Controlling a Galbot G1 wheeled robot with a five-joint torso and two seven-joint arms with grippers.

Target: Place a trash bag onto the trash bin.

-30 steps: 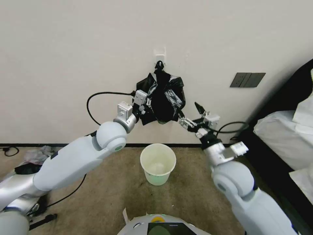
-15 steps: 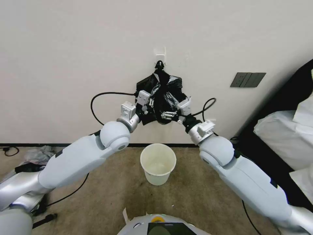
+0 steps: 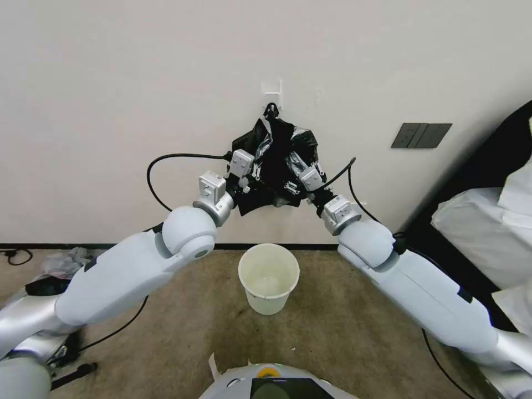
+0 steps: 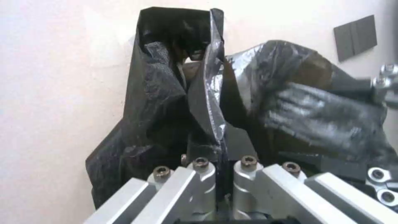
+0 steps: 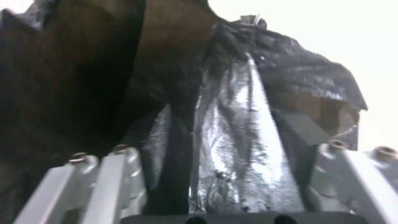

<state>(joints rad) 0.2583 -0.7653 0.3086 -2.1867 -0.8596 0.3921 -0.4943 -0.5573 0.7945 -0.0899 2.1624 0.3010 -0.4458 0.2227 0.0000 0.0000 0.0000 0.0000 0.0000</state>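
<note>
The trash bag (image 3: 277,160) is wrinkled glossy black film hanging against the wall from a white hook (image 3: 271,91). My left gripper (image 3: 254,183) is at its left side, shut on a fold of the film (image 4: 211,102); the fingers (image 4: 203,174) press together on it. My right gripper (image 3: 292,187) is at the bag's right side and open, with shiny film (image 5: 240,124) lying between its spread fingers (image 5: 112,168). The trash bin (image 3: 269,277), a cream-white round bucket, stands upright on the floor below the bag with nothing in it.
A dark wall plate (image 3: 421,135) sits to the right of the bag. Black furniture with white bags (image 3: 487,227) fills the right side. Scraps and cables (image 3: 61,266) lie on the floor at far left. Brown carpet surrounds the bin.
My right arm has swung in from the right and turned its gripper up into the bag's right side. The bag's lower part has been pulled out of shape. My left gripper has kept its hold.
</note>
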